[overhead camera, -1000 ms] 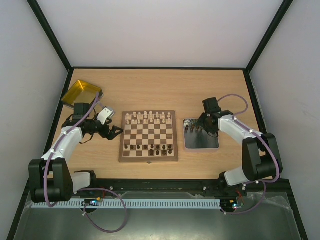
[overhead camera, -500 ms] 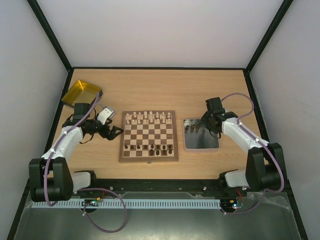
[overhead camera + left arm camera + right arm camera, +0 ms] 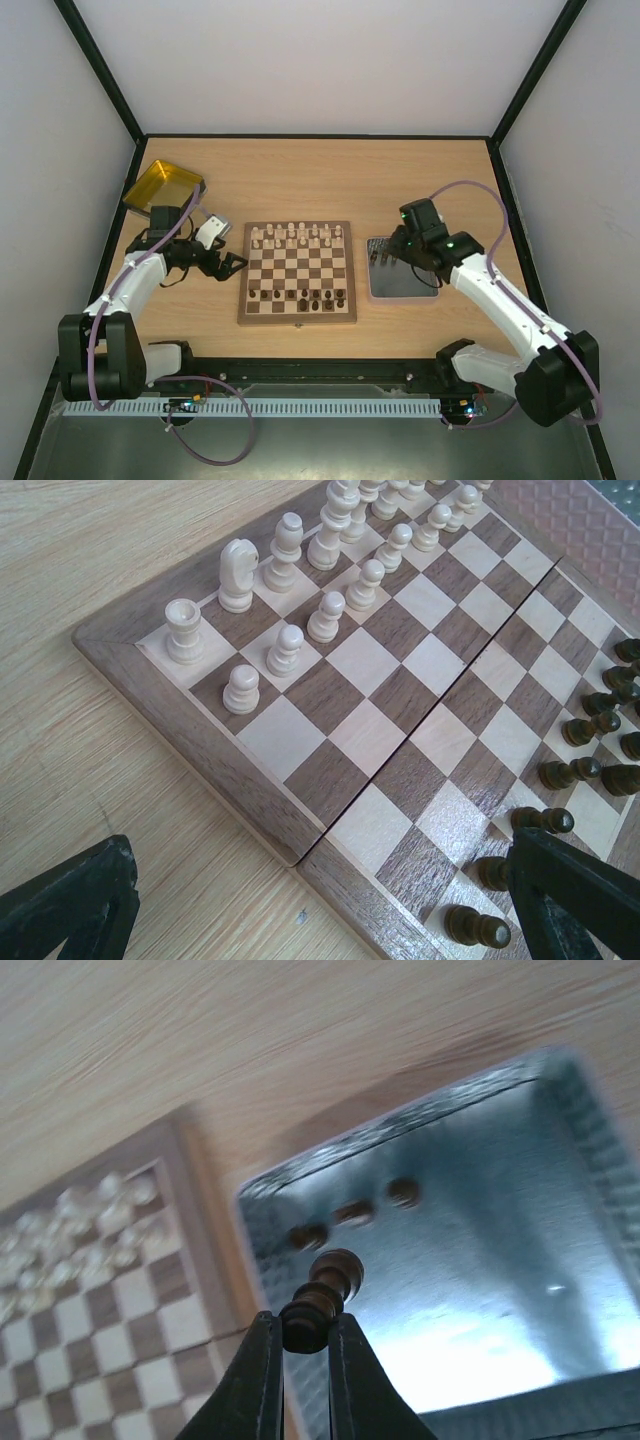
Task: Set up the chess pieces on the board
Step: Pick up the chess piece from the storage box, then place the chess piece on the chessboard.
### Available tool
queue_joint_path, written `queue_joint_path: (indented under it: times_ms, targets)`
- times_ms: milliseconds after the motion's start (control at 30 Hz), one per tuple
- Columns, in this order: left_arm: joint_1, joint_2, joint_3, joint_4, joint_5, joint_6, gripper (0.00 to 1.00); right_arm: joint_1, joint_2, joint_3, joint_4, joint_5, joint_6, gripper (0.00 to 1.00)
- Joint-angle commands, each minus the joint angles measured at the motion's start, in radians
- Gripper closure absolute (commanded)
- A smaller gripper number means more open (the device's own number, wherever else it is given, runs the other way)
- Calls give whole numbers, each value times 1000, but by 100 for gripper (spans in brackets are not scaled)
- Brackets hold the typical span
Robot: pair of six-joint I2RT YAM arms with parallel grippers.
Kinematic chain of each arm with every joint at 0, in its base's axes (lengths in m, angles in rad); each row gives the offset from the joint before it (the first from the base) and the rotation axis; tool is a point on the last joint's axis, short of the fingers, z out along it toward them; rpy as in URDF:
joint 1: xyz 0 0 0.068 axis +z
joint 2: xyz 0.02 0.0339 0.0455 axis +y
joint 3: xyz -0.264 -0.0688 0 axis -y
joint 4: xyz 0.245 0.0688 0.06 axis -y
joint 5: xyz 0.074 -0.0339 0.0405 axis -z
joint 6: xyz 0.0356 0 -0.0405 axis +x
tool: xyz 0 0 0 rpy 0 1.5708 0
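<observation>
We hold a dark chess piece above the grey tray.
Our right tool is clamped tight on it; three more dark pieces sit in the tray. Our left tool gapes wide, empty, just left of the board, where pale pieces line the far rows.

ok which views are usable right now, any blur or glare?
Right wrist: board and grey tray blurred, bright glare patch on the tray floor; the dark piece in the right claw is sharper. Left wrist: crisp, pale pieces in focus. Top external: even light, no glare.
</observation>
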Motion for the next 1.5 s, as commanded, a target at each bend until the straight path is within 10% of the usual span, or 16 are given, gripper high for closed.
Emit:
queue_joint_path:
  times_ms: [0,667,1467]
  targets:
    - [-4,6,-9,-3,6,0,1,150,6,83,-84,24,43,98]
    - [-3,-13,-18,9,-15,-7,1,654,439,475,-148,79,18,98]
    - [-3,-11,-20,17,-19,-11,0,788,586,501,-97,-45,-54,98]
